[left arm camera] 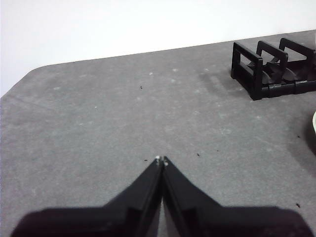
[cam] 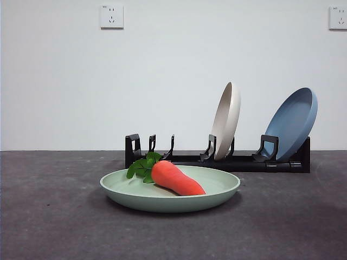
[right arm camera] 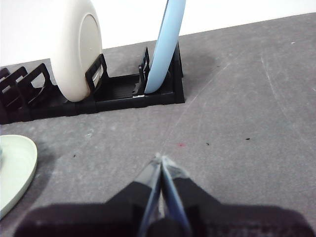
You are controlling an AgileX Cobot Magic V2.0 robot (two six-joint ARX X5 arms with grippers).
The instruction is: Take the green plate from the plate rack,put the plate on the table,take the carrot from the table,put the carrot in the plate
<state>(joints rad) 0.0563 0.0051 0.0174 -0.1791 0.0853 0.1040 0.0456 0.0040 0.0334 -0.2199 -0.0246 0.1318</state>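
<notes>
The green plate (cam: 217, 189) lies flat on the table (cam: 49, 216) in front of the plate rack (cam: 244, 161). The carrot (cam: 176, 179) lies in the plate, its green leaves toward the left. The plate's rim also shows in the right wrist view (right arm camera: 19, 168) and as a sliver in the left wrist view (left arm camera: 314, 129). My left gripper (left arm camera: 161, 159) is shut and empty over bare table left of the rack (left arm camera: 266, 69). My right gripper (right arm camera: 161, 159) is shut and empty over bare table in front of the rack (right arm camera: 118, 94). Neither gripper shows in the front view.
A cream plate (cam: 226, 120) and a blue plate (cam: 293, 122) stand in the rack's right slots; both show in the right wrist view, cream (right arm camera: 74, 49) and blue (right arm camera: 165, 47). The rack's left slots hold nothing. A white wall stands behind the table.
</notes>
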